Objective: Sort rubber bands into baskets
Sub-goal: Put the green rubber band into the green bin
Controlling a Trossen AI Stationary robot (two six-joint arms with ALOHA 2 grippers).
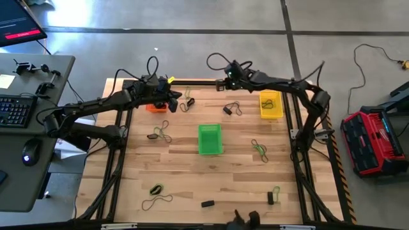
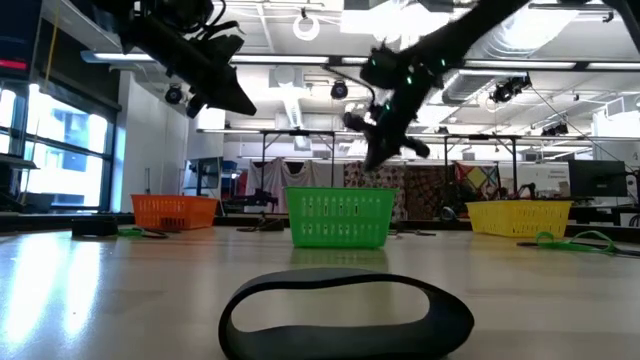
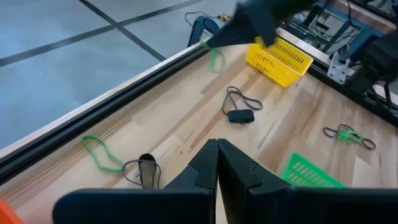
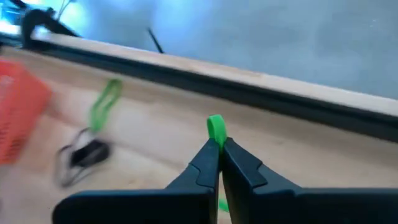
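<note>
My right gripper (image 4: 219,148) hangs above the table's far edge, shut on a green rubber band (image 4: 216,127); the left wrist view shows the same band (image 3: 216,58) dangling from it. My left gripper (image 3: 217,152) is shut with nothing in it, above the table beside the orange basket (image 1: 155,106). The green basket (image 1: 209,139) stands mid-table and the yellow basket (image 1: 271,104) at the far right. Other rubber bands lie flat on the wood: a green and dark pair (image 1: 187,102), black ones (image 1: 231,108), and a green one (image 1: 259,149). My right gripper pinches the green rubber band between its two fingertips. A short loop end (image 4: 216,126) sticks out past the tips. The fingers slant down from the table's right. The rest of the band (image 3: 216,59) hangs slack below them, clear of the table.
More bands lie toward the near edge (image 1: 156,190) (image 1: 275,193), and a wide black band (image 2: 345,315) lies right in front of the low camera. A black frame rail (image 3: 124,106) runs along the far edge. A desk with a keyboard (image 1: 16,108) stands left of the table.
</note>
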